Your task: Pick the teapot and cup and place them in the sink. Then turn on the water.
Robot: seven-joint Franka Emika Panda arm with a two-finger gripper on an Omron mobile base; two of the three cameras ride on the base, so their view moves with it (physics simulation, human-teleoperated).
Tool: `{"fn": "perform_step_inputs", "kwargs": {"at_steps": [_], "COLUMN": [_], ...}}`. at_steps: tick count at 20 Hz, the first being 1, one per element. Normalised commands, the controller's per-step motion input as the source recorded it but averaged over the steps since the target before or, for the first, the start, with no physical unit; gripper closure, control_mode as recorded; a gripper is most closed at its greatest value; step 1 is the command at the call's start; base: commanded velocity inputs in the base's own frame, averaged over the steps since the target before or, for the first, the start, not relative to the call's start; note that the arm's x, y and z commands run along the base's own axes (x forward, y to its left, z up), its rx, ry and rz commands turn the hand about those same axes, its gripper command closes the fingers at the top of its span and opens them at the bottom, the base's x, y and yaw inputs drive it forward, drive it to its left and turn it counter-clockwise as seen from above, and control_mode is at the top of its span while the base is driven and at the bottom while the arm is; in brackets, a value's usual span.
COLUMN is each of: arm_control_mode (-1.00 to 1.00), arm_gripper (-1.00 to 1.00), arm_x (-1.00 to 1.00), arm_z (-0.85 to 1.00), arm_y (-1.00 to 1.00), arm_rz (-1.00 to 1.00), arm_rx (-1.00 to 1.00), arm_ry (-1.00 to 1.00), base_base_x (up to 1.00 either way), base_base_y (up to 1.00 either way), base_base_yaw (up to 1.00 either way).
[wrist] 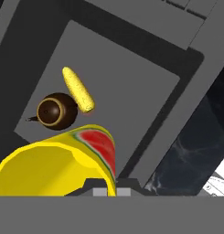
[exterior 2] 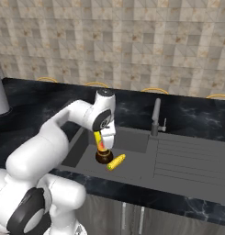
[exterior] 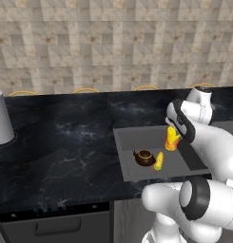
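My gripper (exterior 2: 103, 137) is shut on the yellow cup (exterior 2: 100, 140) and holds it just above the sink (exterior 2: 132, 142), over the basin's left half. In the hand view the cup (wrist: 63, 164) looms close at the bottom, its red mark facing up. The dark-brown teapot (exterior 2: 104, 157) rests on the basin floor to one side of the cup, also seen as the teapot (exterior: 144, 158) and the teapot (wrist: 56, 109). From the left base view the cup (exterior: 172, 138) hangs beside my forearm above the sink (exterior: 137, 140). The dark tap (exterior 2: 155, 117) stands behind the basin; no stream shows.
A knobbly yellow elongated item (exterior 2: 116, 162) lies in the basin next to the teapot. A ridged drainboard (exterior 2: 187, 153) extends right of the basin. A grey cylinder (exterior: 1, 118) stands on the black marble counter (exterior: 65, 142) at far left. An oven front (exterior: 56, 223) sits below.
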Motion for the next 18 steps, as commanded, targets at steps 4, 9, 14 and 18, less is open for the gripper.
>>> {"fn": "perform_step_inputs", "kwargs": {"at_steps": [4,9,14,18], "arm_control_mode": [-1.00,-1.00,-1.00,-1.00], "arm_gripper": [1.00,1.00,1.00,1.00], "arm_x": [0.04,0.15,0.16,0.20], "arm_z": [-0.32,-0.16,-0.11,-0.22], "arm_y": [-0.03,-0.19,-0.25,-0.18], "arm_rz": [-0.16,-0.10,-0.01,0.00], "arm_rx": [0.00,0.00,0.00,0.00], "arm_ry": [-0.08,-0.03,0.00,0.00], "base_base_x": [0.00,0.00,0.00,0.00], "base_base_y": [0.00,0.00,0.00,0.00], "base_base_yaw": [0.00,0.00,0.00,0.00]}}
